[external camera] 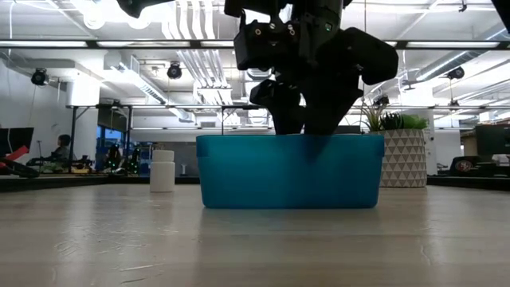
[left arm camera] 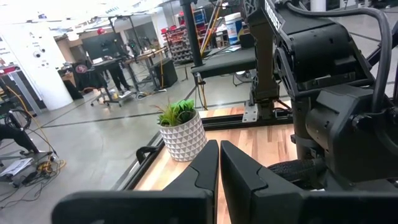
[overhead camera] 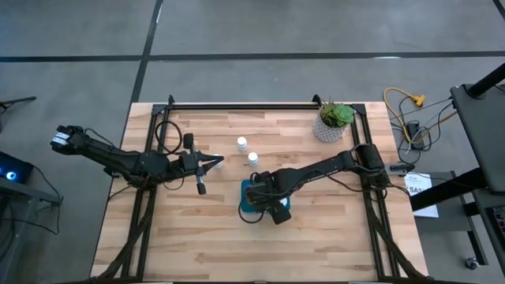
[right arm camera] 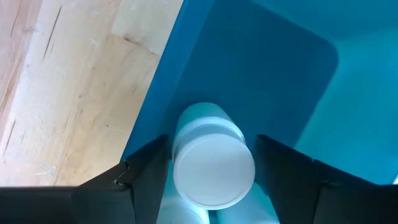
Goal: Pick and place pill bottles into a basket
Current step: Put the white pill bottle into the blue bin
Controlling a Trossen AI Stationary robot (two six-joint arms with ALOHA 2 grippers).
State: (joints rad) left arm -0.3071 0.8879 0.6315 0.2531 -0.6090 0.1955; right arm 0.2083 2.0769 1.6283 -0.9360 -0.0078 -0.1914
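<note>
The teal basket (overhead camera: 246, 203) (external camera: 239, 171) stands on the wooden table near its middle. My right gripper (overhead camera: 259, 194) (right arm camera: 211, 165) reaches down into it, part open around a white pill bottle (right arm camera: 212, 155) whose round cap faces the wrist camera. Three more white bottles (overhead camera: 241, 143) (overhead camera: 252, 158) stand upright on the table beyond the basket; one shows in the low view (external camera: 162, 171). My left gripper (overhead camera: 215, 162) (left arm camera: 218, 171) hovers left of the basket, shut and empty. My right gripper has the bottle between its two fingers, at the sides of its cap (right arm camera: 177, 155). The fingers (right arm camera: 146, 171) come from above, pointing down into the basket. The bottle stands upright inside the basket near its wall; whether its bottom rests on the floor is hidden.
A white plant pot (overhead camera: 331, 125) (external camera: 402, 158) (left arm camera: 181, 135) stands at the far right corner. A black frame rail (overhead camera: 237, 105) runs along the table's far edge. Something white (right arm camera: 245, 211) shows between my right fingers, below the bottle's cap.
</note>
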